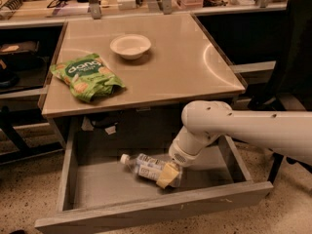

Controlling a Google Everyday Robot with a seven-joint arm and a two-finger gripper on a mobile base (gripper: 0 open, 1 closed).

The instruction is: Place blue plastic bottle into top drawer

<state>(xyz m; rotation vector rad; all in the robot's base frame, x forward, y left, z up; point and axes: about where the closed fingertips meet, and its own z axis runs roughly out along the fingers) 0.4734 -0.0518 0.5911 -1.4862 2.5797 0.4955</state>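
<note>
The hand (168, 173) on the white arm (253, 130) sits inside the grey wood-grain drawer (146, 216), against a clear bottle (146, 165) with a pale blue-and-white label and white cap. Above the drawer, the beige table (195, 67) carries a green bag (87, 76) with white lettering and a cream bowl (130, 46).
</note>
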